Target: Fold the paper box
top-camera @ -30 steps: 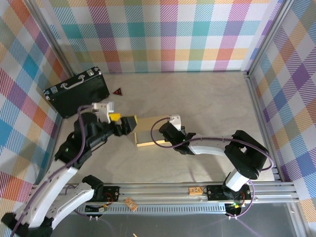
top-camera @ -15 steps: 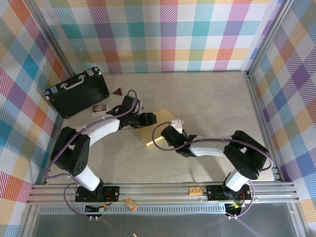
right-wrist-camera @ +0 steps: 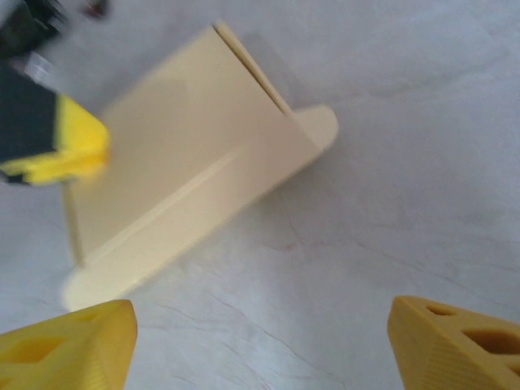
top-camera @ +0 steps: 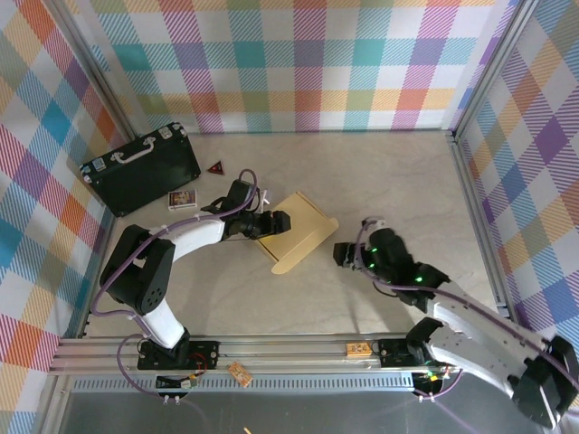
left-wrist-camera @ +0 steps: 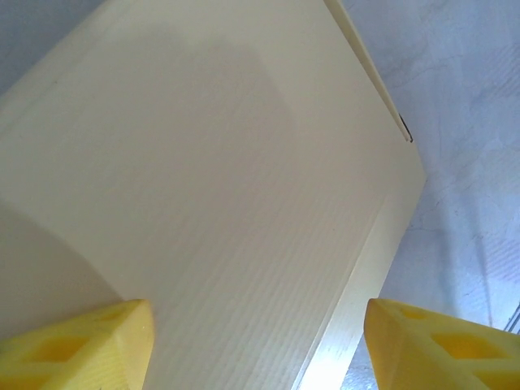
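On the small card (top-camera: pixel 183 199) lying just in front of the black hard case (top-camera: pixel 142 168), some print was seen, but it was too small to be read; a red triangular marker (top-camera: pixel 215 167) lay near the case's right end. A pale, marbled beige table (top-camera: pixel 389 181) served as the work surface, enclosed on three sides by walls (top-camera: pixel 298 63) covered in a multicoloured plaid pattern, with an aluminium rail (top-camera: pixel 298 348) fitted along the near edge. The paper box (top-camera: pixel 303 233) lay skewed near the middle of the table with its tan side shown, and rounded tabs were seen at its ends in the right wrist view (right-wrist-camera: pixel 187 187). The left gripper (top-camera: pixel 276 222) was set against the box's left edge; in the left wrist view its yellow fingers (left-wrist-camera: pixel 73 345) were spread, with the box panel (left-wrist-camera: pixel 227 162) directly ahead of them, and it could not be determined whether the box was clamped. The right gripper (top-camera: pixel 342 254) was positioned near the box's right end, apart from it, with its jaws spread wide and nothing held between them (right-wrist-camera: pixel 260 349).
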